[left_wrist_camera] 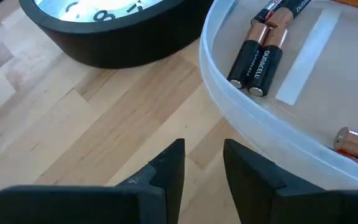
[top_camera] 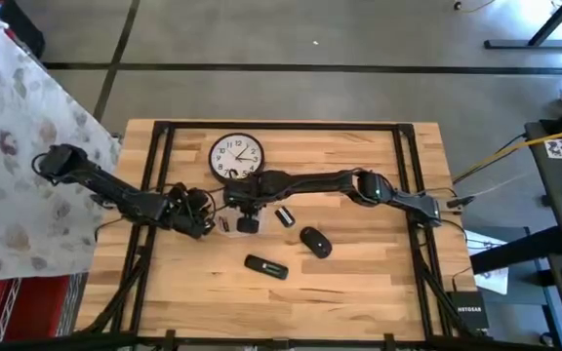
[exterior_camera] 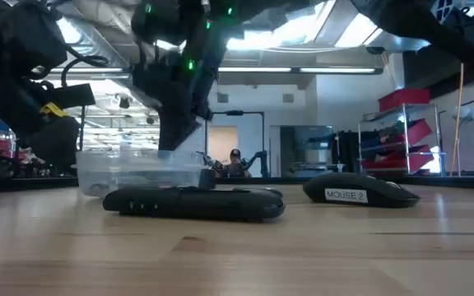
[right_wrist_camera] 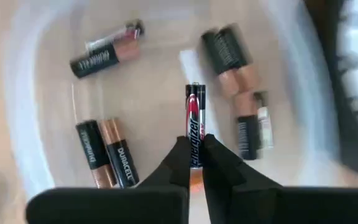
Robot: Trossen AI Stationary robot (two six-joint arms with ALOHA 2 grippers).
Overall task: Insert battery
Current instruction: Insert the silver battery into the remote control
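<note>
Closest to the low camera lies the black remote (exterior_camera: pixel 194 202), with a mouse (exterior_camera: pixel 360 191) at its 3 o'clock. Over the clear battery tray (right_wrist_camera: pixel 36 106), the right gripper (right_wrist_camera: pixel 195 163) is clamped on a red-and-black Energizer battery (right_wrist_camera: pixel 194 127), held lengthwise between its fingertips; loose black-and-copper Duracell cells (right_wrist_camera: pixel 107 152) lie in the tray around it. At the tray's 9 o'clock, the left gripper (left_wrist_camera: pixel 202 169) hangs empty with its fingers parted over the wooden table (top_camera: pixel 359 292). At the tray's 12 o'clock lies a wall clock (top_camera: pixel 236 157).
</note>
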